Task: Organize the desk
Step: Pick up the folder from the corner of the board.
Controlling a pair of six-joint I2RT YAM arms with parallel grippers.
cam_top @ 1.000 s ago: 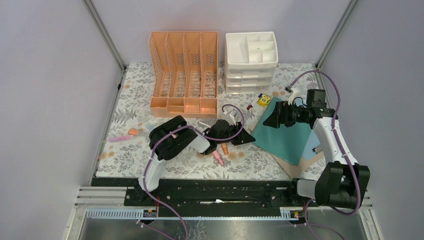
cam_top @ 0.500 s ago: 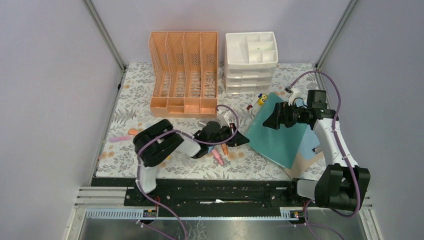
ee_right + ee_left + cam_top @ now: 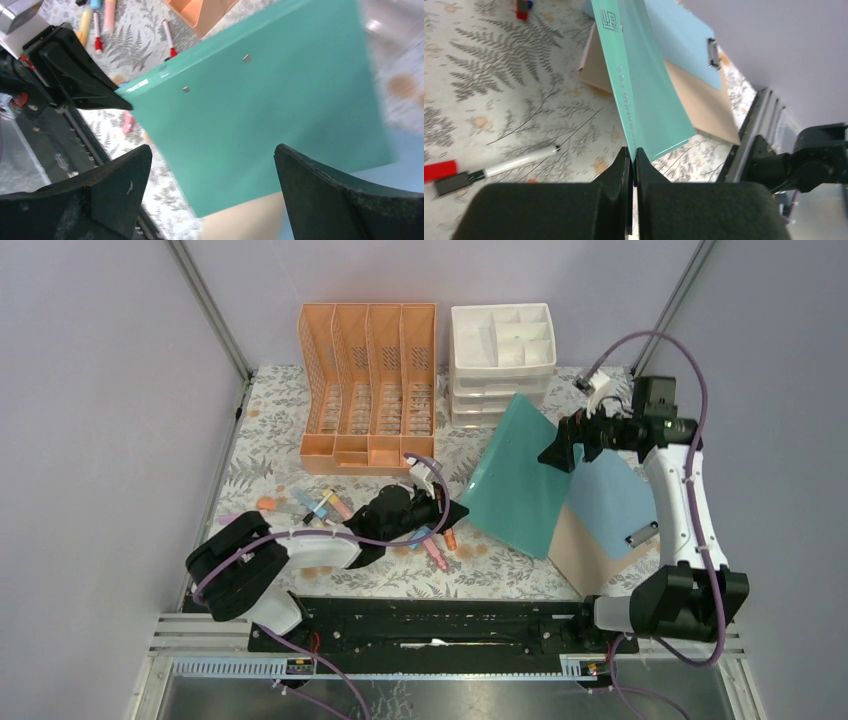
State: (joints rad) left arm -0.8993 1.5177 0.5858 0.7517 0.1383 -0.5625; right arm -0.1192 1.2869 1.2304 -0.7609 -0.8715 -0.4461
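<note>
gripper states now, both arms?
Left gripper: closed, pinching a corner of the teal folder.
Right gripper: open, holding nothing.

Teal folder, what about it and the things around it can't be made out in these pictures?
- Lettering on the teal folder: left wrist view, too small and slanted to read.
- Desk beneath the folder: top view, the raised folder covers it.
- White drawer unit, lower drawers' contents: top view, closed fronts hide them.
- Area past the folder's right edge: right wrist view, blurred.
</note>
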